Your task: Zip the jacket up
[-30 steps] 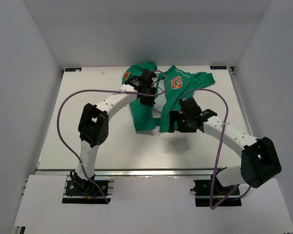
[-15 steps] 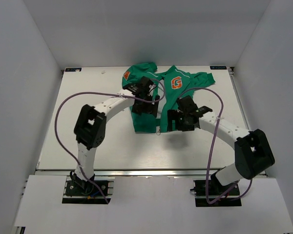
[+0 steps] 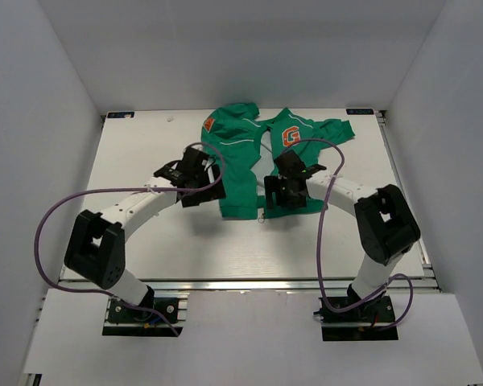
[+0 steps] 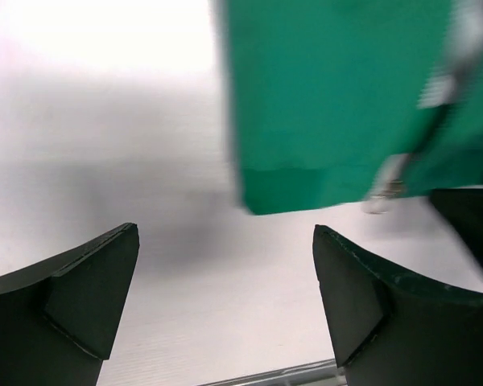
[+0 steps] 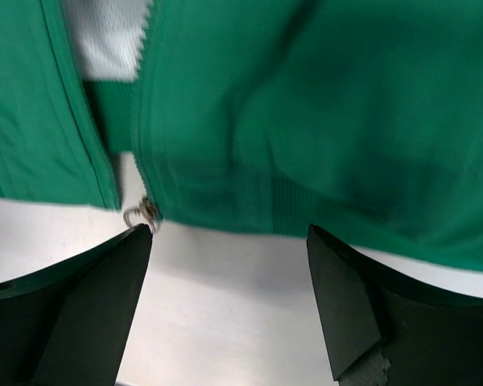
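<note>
The green jacket (image 3: 245, 161) lies flat at the back middle of the table, its front open, with an orange "G" badge (image 3: 290, 137) and an orange sleeve patch (image 3: 208, 124). My left gripper (image 3: 195, 195) hovers open just left of the jacket's bottom hem (image 4: 330, 104), holding nothing (image 4: 225, 297). My right gripper (image 3: 278, 201) stands open over the hem of the right front panel (image 5: 306, 121), empty (image 5: 225, 301). The metal zipper pull (image 5: 141, 213) hangs at the hem beside its left fingertip (image 5: 105, 281). Pale lining (image 5: 105, 40) shows between the panels.
White walls close the table (image 3: 145, 241) in on three sides. Purple cables (image 3: 56, 217) loop from both arms. The metal front rail (image 4: 290, 374) shows below the left fingers. The right gripper's dark body (image 4: 467, 225) sits at the edge of the left wrist view.
My left gripper let go of the jacket's upper left panel, opened wide and pulled back left toward the hem. The right gripper slid slightly left along the hem toward the zipper pull.
</note>
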Robot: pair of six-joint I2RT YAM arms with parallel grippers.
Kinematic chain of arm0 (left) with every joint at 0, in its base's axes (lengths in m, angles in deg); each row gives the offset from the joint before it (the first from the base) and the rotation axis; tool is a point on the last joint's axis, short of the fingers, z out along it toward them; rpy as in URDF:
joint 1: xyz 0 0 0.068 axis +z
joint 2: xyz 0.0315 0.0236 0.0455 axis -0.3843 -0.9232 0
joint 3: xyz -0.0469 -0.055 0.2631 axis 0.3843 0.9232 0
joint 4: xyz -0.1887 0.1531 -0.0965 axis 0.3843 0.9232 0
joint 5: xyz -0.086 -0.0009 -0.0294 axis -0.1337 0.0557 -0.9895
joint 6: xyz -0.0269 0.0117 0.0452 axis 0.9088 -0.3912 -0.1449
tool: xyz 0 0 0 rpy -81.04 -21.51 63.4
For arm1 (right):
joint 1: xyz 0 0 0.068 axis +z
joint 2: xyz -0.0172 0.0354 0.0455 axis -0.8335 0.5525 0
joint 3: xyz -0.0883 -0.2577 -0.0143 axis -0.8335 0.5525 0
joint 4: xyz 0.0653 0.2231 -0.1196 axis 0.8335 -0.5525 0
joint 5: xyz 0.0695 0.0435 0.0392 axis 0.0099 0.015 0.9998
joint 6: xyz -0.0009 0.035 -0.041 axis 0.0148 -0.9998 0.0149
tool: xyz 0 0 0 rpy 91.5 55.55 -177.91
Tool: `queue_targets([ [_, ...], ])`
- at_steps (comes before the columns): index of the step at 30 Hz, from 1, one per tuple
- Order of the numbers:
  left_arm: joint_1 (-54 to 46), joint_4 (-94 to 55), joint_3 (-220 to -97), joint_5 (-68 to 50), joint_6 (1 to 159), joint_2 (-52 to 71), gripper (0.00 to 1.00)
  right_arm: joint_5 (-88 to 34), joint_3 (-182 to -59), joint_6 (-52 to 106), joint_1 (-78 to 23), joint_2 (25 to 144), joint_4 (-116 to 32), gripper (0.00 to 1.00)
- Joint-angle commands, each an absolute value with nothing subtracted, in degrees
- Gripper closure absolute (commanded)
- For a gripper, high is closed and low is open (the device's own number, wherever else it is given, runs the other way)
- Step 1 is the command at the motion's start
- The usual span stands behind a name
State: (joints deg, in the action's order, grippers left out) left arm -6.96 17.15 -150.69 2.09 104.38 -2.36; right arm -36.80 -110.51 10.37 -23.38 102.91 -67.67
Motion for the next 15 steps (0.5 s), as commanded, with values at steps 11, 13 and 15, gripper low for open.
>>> queue_targets([
  [11,-5.08,10.44,-147.06,-1.47,105.24,-0.24,0.02,-42.28,-113.99,6.71,-20.69,110.85,-66.08,0.19],
  [13,-5.08,10.70,-146.98,0.72,105.24,0.46,0.02,-44.74,-113.55,5.39,-19.99,111.64,-66.79,0.22],
  [15,-5.00,10.96,-146.89,1.95,105.24,1.08,0.02,-46.59,-113.20,3.11,-19.46,112.61,-68.10,0.28],
])
